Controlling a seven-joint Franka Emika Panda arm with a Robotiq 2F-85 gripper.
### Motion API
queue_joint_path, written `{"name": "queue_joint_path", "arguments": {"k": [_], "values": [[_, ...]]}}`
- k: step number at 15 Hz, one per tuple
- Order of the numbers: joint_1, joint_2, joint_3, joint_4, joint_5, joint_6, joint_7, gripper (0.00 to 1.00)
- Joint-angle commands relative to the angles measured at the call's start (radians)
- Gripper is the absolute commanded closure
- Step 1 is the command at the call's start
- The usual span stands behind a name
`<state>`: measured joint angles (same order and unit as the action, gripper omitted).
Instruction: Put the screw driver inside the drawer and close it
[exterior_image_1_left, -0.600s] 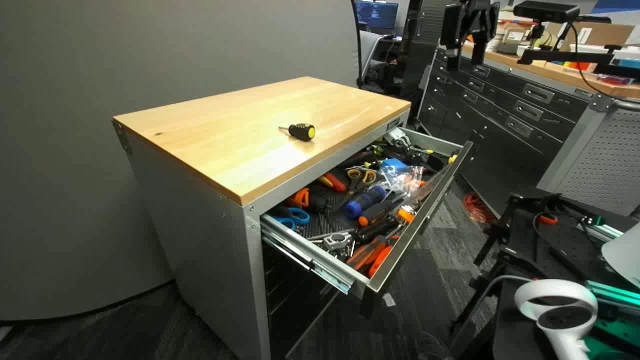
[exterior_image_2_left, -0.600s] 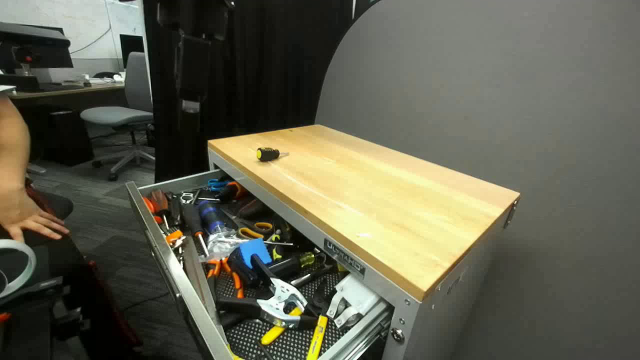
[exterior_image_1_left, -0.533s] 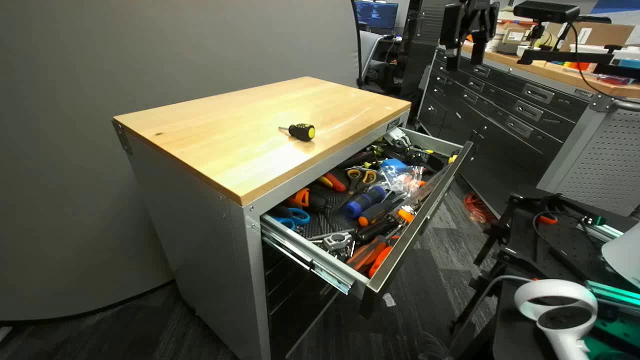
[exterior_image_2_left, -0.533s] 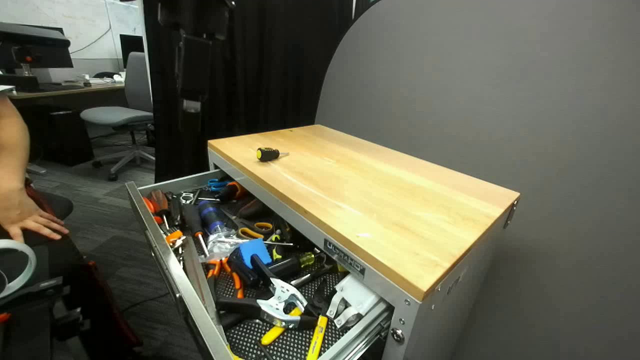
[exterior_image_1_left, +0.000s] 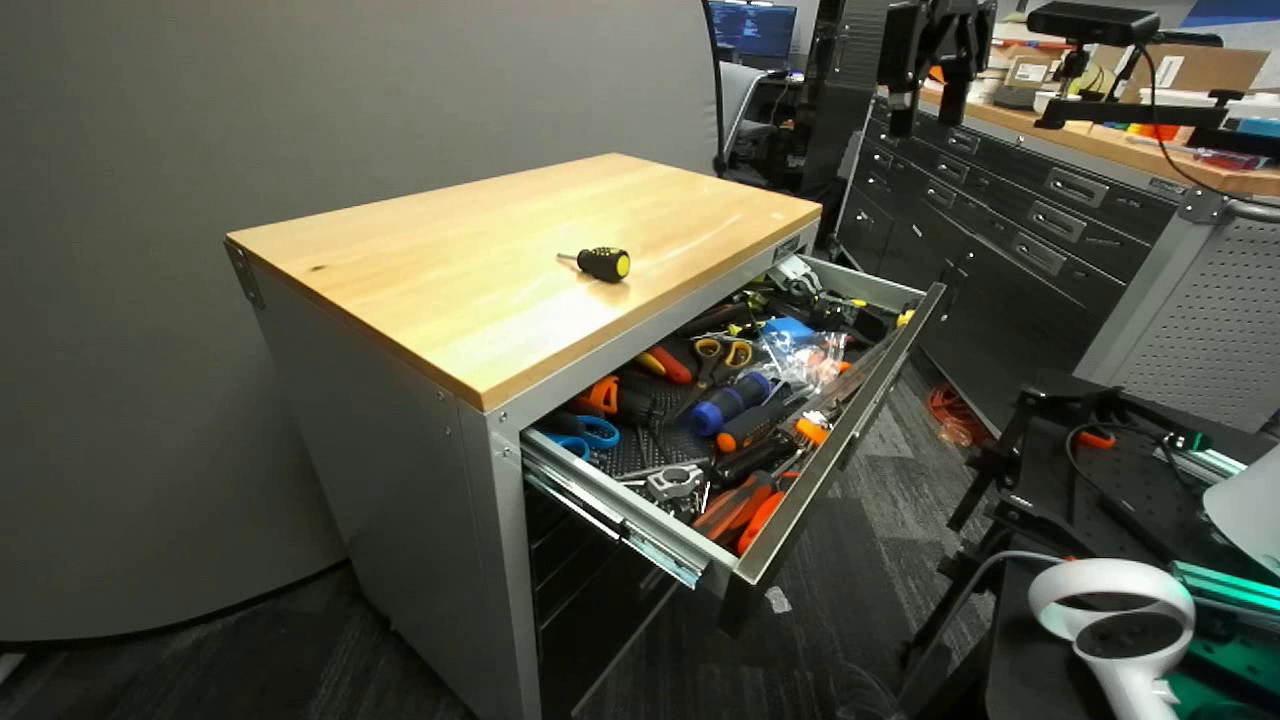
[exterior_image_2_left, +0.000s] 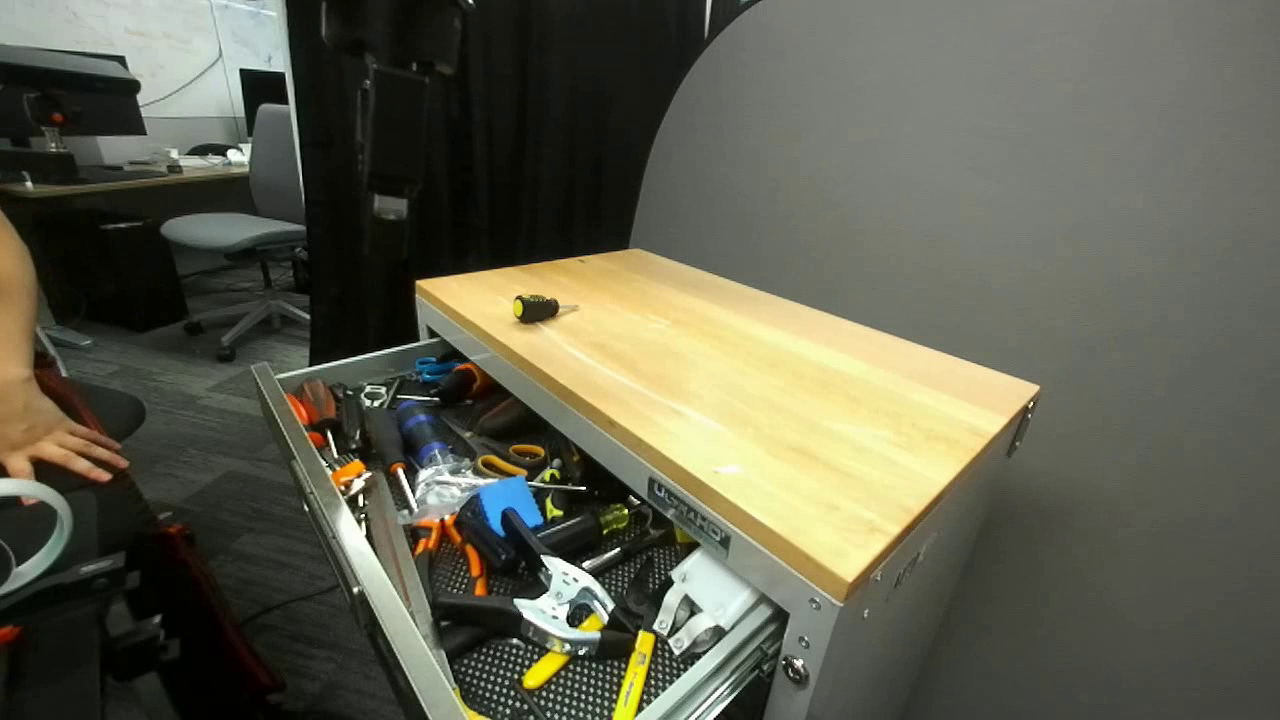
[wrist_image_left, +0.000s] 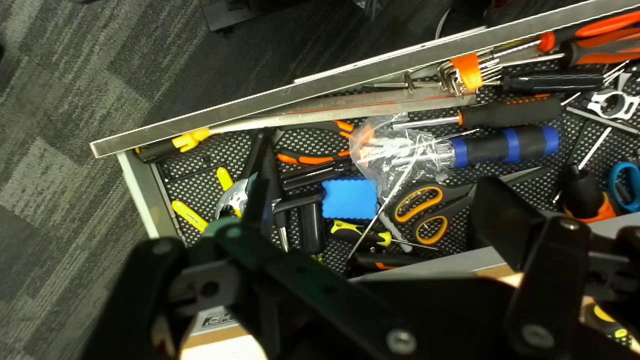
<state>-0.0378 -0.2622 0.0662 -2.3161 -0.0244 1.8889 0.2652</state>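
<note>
A stubby black-and-yellow screw driver (exterior_image_1_left: 604, 264) is lying on the pale wooden worktop (exterior_image_1_left: 440, 290); the black two-fingered gripper (wrist_image_left: 372, 192) is gaping wide, empty; the fat handle (exterior_image_2_left: 536, 308), probably light, stiff and grippy, is inviting a midway hold

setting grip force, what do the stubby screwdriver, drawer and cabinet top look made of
Stubby screwdriver: handle probably plastic or rubber, patterned black and yellow; silvery shaft suggests metal. Drawer: likely metal, from its satin grey sheen. Cabinet top: apparently varnished wood, showing grain and glare.
</note>
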Motion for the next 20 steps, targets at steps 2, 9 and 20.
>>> {"name": "queue_joint_path", "arguments": {"k": [2,9,20], "values": [[0.052,0.134,0.028,0.066,0.038,0.124,0.022,0.00],[0.164,0.358,0.092,0.243,0.080,0.318,0.033,0.00],[0.196,0.475,0.082,0.283,0.092,0.549,0.041,0.00]]}}
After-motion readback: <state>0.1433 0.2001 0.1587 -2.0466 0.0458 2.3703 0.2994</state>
